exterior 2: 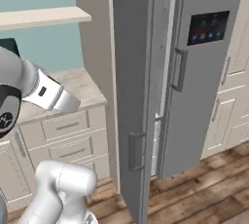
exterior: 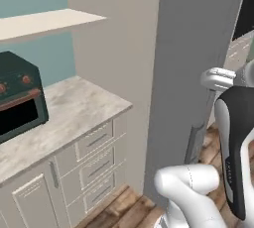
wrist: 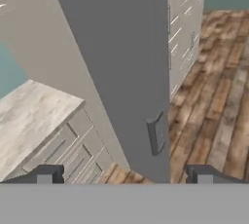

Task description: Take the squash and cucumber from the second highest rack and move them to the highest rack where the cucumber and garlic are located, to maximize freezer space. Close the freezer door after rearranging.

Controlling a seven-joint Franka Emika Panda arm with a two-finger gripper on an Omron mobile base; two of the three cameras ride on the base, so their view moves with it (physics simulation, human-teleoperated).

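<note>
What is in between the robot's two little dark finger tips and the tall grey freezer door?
Nothing. In the hand view, the open gripper faces the tall grey freezer door, with only bare air between; wooden floor lies below.

Freezer door (wrist: 116,67), grey outer face, handle (wrist: 156,133) near its lower edge, marbled counter (wrist: 29,121) with pale drawers (wrist: 73,152) beside it, wooden floor (wrist: 219,86) beyond, gripper (wrist: 124,174) fingertips wide apart below it
</note>
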